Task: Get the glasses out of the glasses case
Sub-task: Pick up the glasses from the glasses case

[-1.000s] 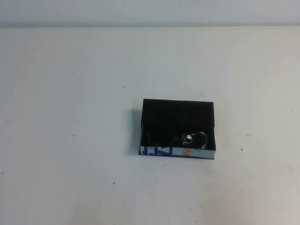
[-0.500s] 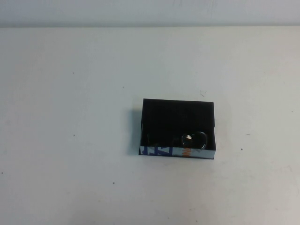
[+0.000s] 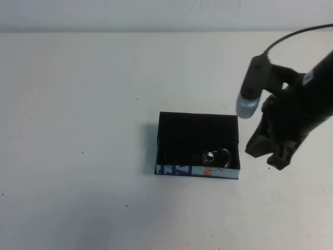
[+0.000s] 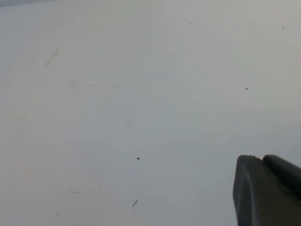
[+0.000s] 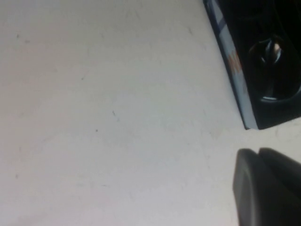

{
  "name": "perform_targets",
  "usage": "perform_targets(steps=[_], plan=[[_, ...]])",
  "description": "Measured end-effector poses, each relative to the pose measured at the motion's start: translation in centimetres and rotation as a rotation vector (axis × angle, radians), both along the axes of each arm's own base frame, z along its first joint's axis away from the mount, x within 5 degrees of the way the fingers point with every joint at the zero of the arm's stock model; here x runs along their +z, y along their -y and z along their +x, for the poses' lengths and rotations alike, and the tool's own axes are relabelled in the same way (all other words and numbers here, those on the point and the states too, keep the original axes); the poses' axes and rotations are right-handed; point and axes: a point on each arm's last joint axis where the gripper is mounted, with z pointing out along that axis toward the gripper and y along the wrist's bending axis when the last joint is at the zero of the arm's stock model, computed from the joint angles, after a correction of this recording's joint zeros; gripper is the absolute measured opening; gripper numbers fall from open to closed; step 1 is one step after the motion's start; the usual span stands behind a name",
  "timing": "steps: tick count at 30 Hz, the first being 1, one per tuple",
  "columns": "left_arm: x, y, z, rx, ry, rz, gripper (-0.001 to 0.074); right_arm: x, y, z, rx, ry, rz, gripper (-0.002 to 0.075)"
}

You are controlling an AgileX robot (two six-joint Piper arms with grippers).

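The fingers (image 3: 256, 147) of the right gripper (image 3: 269, 155) pointed down toward the desk (image 3: 78, 130), just off the right-hand end of the glasses case (image 3: 177, 169). They were level with its printed front corner and touched nothing. They stood together. From the right wrist they showed only as one dark block (image 5: 268, 188) at the edge, with the case's near corner just beside it.

The glasses case (image 5: 235, 70) sat flat on the desk with its top open. Its inside was black, and its white front wall with blue and orange marks faced the robot. The glasses (image 3: 213, 157) lay inside the case, folded, low against that front wall and toward the end nearest the right gripper. One rounded lens rim caught the light, and the rest of the frame was lost in the dark interior. The right wrist view showed the glasses (image 5: 270, 52) in the same place, just behind the printed wall.

On the right arm, above the case's far right corner, sat a dark cylinder with a pale tip (image 3: 248, 104).

The left gripper (image 4: 268, 193) hung over bare, speckled desk. Its fingers were together, but how it lay from the case could not be told.
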Motion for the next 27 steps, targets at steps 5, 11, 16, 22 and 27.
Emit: perform_targets(steps=[5, 11, 16, 22, 27], plan=[[0.0, 0.0, 0.0, 0.0, 0.0, 0.0, -0.0004, -1.7, -3.2, 2.2, 0.114, 0.008, -0.078, -0.0017], [0.0, 0.0, 0.0, 0.0, 0.0, 0.0, -0.0005, -4.1, -6.5, 4.1, 0.193, -0.015, -0.123, 0.0124], [0.0, 0.0, 0.0, 0.0, 0.0, 0.0, -0.0004, -6.4, -9.1, 5.3, 0.267, -0.006, -0.195, 0.0301], [0.0, 0.0, 0.0, 0.0, 0.0, 0.0, -0.0004, -8.4, -11.1, 7.3, 0.302, 0.011, -0.225, 0.0327], [0.0, 0.0, 0.0, 0.0, 0.0, 0.0, -0.0004, -9.8, -11.6, 8.5, 0.307, 0.034, -0.252, 0.0308]])
